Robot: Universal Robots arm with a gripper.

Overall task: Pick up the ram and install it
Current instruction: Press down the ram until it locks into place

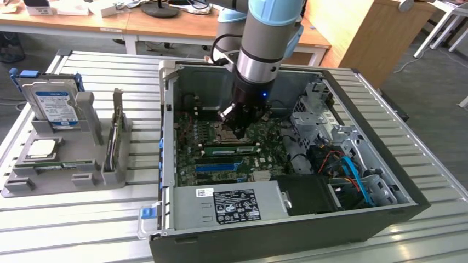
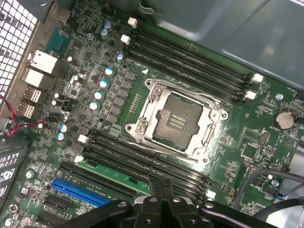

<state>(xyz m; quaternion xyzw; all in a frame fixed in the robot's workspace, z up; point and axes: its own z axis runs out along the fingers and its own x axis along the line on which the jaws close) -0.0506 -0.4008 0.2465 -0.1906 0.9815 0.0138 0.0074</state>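
Observation:
A ram stick (image 2: 111, 172), a long green board, lies seated in a slot beside the CPU socket (image 2: 178, 121) on the motherboard. My gripper (image 2: 161, 190) is shut, its two fingers pressed together right over the middle part of that stick, and nothing shows between them. Whether the tips touch the stick I cannot tell. In the exterior view the gripper (image 1: 235, 130) reaches down into the open computer case (image 1: 170, 164), just above the green ram (image 1: 230, 148). A second ram stick (image 1: 66, 164) lies in the grey tray on the exterior view's left.
The grey tray (image 1: 44, 186) also holds a hard drive (image 1: 55, 107), a square silver CPU chip (image 1: 43, 148) and an upright card (image 1: 115, 137). Inside the case are the power supply (image 1: 227, 205), drive bays and cables (image 1: 351, 175). Several black memory slots (image 2: 190, 64) stand bare.

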